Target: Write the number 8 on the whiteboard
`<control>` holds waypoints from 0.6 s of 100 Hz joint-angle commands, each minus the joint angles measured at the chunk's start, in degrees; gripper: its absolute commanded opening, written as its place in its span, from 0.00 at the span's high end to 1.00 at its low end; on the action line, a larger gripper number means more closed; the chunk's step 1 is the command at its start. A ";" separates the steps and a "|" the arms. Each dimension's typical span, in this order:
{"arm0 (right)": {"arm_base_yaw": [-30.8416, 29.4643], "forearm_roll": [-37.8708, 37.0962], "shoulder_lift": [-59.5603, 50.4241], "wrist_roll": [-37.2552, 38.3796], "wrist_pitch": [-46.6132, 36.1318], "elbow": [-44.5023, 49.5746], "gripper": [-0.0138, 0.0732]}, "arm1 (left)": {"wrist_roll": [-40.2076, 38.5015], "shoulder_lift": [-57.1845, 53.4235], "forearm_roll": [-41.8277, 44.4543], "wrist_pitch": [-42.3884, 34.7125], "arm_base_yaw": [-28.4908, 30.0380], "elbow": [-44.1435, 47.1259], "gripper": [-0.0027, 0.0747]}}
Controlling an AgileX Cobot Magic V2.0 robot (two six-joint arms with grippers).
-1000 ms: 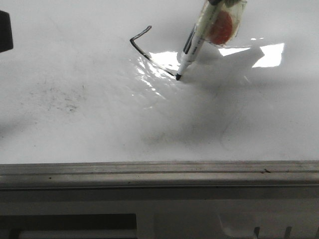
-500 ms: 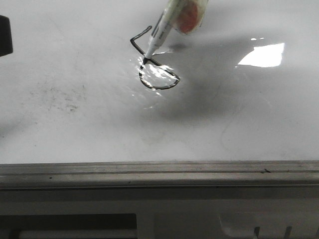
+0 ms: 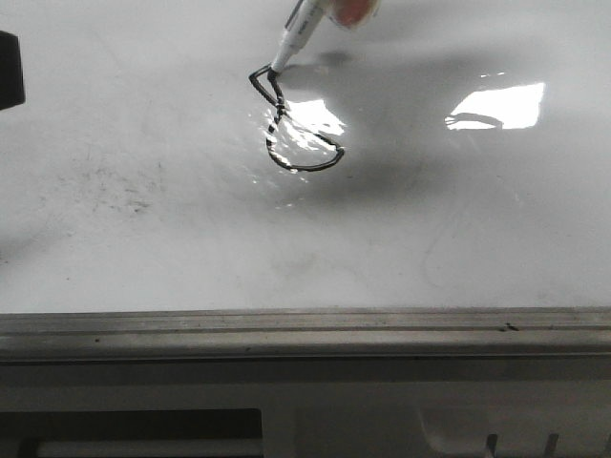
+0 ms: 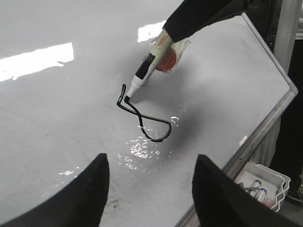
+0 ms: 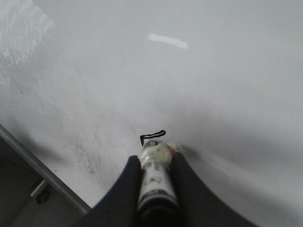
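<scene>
The number 8 [image 3: 304,168] is a thin black line on the glossy whiteboard [image 3: 191,239]: a small angular hook on top, a rounded loop below. It also shows in the left wrist view [image 4: 144,119] and its top part in the right wrist view [image 5: 152,135]. My right gripper [image 5: 155,158] is shut on a white marker [image 5: 156,179] wrapped in tape. The marker [image 3: 296,36] tip touches the board at the top of the figure. My left gripper [image 4: 150,165] is open and empty, above the board near its edge.
A grey metal frame strip [image 3: 305,329] edges the board's near side. Faint grey smudges [image 3: 115,191] mark the left part. Glare patches [image 3: 496,105] lie to the right. A white tray [image 4: 265,182] with markers sits beyond the board's edge.
The marker has moved from the loop's lower right, round its left side, up to the top hook. The rounded lower loop has been drawn and the line extended upward.
</scene>
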 commanded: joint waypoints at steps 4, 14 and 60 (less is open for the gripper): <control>0.82 -4.61 -3.52 -2.10 -3.89 -1.70 0.91 | -0.57 -0.17 2.16 -3.85 -0.24 -1.71 0.49; 3.83 -4.61 -6.62 -2.10 -0.63 -1.70 0.91 | -0.57 0.48 7.81 -3.95 -1.09 -1.71 0.49; 16.37 -4.61 -3.14 -2.10 7.15 2.06 0.91 | -0.59 16.18 8.80 -12.38 -4.16 -7.98 0.49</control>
